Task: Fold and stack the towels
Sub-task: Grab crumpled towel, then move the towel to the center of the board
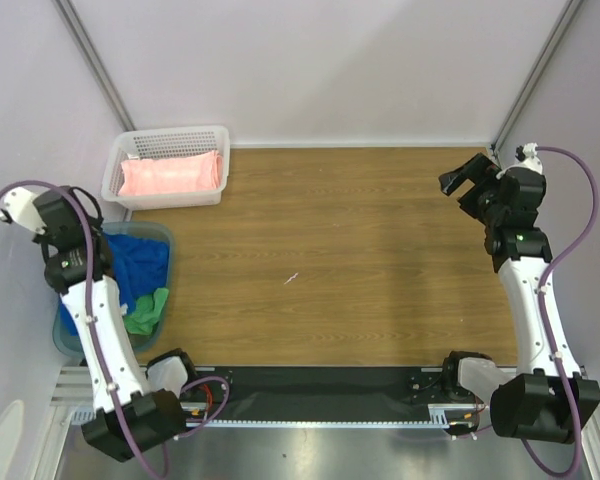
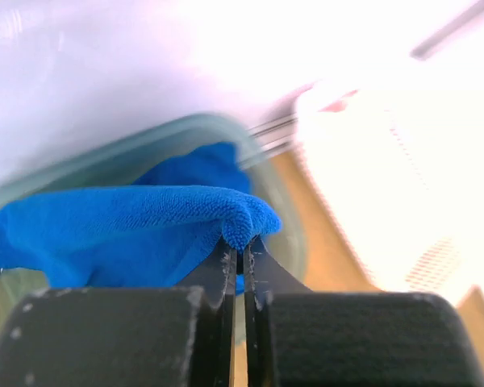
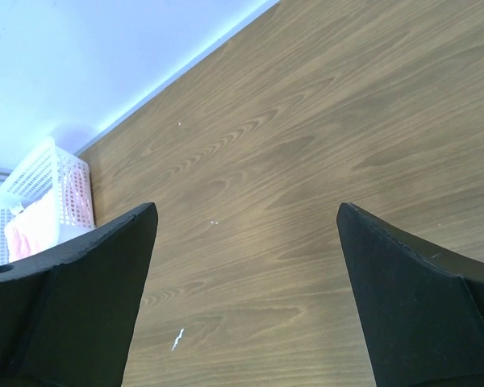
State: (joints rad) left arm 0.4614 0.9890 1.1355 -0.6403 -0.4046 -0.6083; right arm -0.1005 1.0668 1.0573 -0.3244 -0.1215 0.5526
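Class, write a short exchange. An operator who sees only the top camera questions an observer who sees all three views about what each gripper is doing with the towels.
Operator: From above, the arm hides the left gripper over the tub. Has it got anything?
Observer: Yes. Its jaws are shut on a raised fold of the blue towel.
Operator: And the right gripper? Is it carrying anything?
Observer: No. It is open, with nothing between its fingers and only bare table below.
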